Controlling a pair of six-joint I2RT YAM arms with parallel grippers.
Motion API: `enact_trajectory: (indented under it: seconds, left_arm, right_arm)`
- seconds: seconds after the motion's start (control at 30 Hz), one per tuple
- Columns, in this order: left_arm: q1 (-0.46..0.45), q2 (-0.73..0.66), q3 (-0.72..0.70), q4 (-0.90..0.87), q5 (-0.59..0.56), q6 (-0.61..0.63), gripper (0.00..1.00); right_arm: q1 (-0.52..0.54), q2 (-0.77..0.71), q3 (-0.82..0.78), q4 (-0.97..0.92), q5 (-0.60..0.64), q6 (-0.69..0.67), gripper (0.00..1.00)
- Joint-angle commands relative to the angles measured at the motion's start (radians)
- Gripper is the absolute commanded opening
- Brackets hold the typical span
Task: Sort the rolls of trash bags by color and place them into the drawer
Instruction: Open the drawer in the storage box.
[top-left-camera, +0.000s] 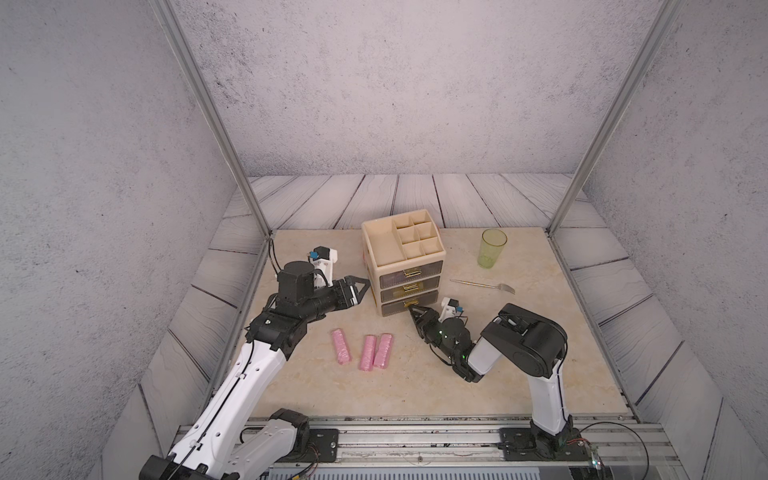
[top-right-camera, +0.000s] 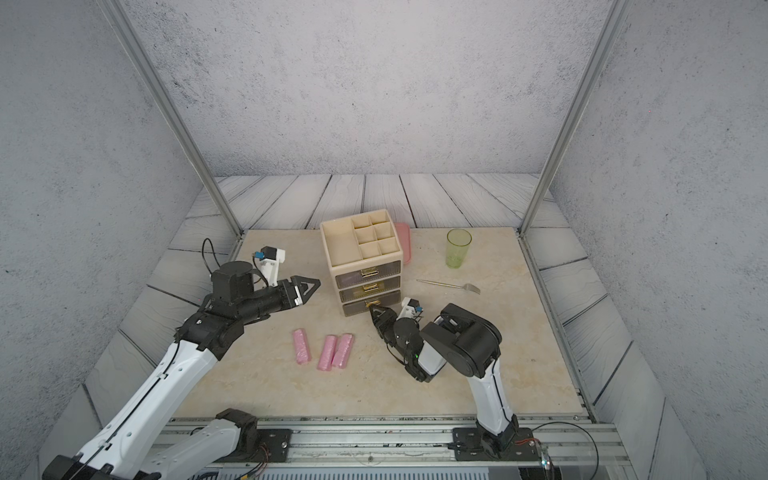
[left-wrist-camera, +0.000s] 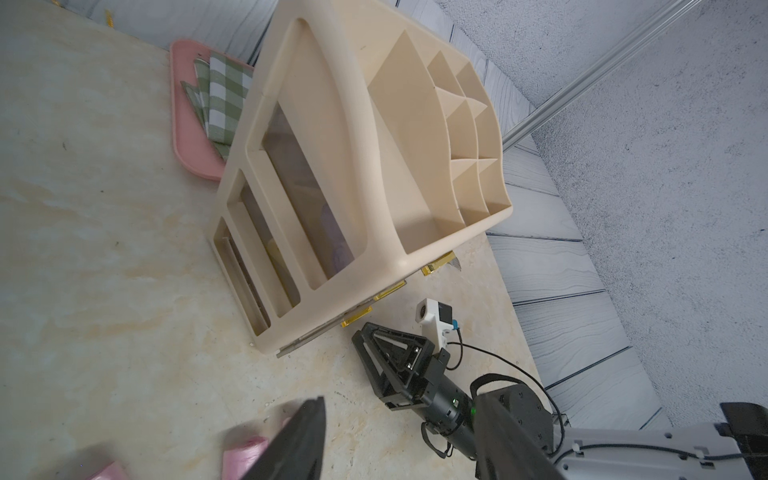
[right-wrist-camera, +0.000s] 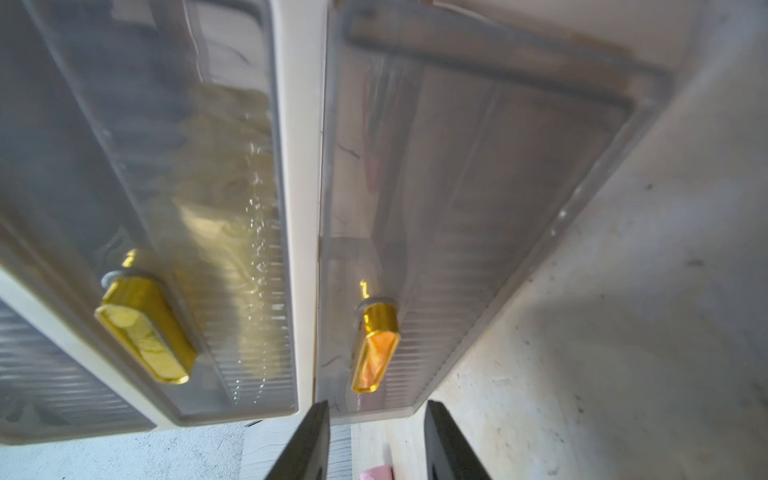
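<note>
Pink rolls (top-left-camera: 368, 352), three, lie loose between the grippers; yellow rolls (right-wrist-camera: 220, 232) seem drawered. Right gripper (top-left-camera: 412, 311), jaws parted and empty, faces bottom handle (right-wrist-camera: 374, 353); left gripper's (top-left-camera: 361, 286) jaws parted too.

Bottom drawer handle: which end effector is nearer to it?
Right. The right end effector sits just in front of the bottom drawer handle, jaws apart; the left end effector hovers off the side of the organizer, higher up.

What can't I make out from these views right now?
Drawers: ribbed fronts blur contents, every view.
Tray: organizer hides most, top and left wrist views.
Rolls, left wrist view: blurred, cut by frame edge and left finger.
Handle contact, right wrist view: gap to right gripper unclear.
</note>
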Motion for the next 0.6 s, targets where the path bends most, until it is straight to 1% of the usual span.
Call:
enact_trajectory:
  seconds: [0.0,0.17,0.57]
  left_arm:
    - [0.014,-0.020,-0.014,-0.008,0.012,0.014,0.62]
    - [0.017,-0.021,-0.018,-0.008,0.016,0.013,0.62]
    - [0.037,-0.033,-0.028,-0.011,0.038,0.012,0.63]
  right_arm:
    - [0.004,0.018,0.016,0.036,0.033,0.005,0.41]
    - [0.004,0.023,0.037,0.036,0.021,-0.002,0.41]
    - [0.001,0.062,0.080,0.035,0.047,0.031,0.41]
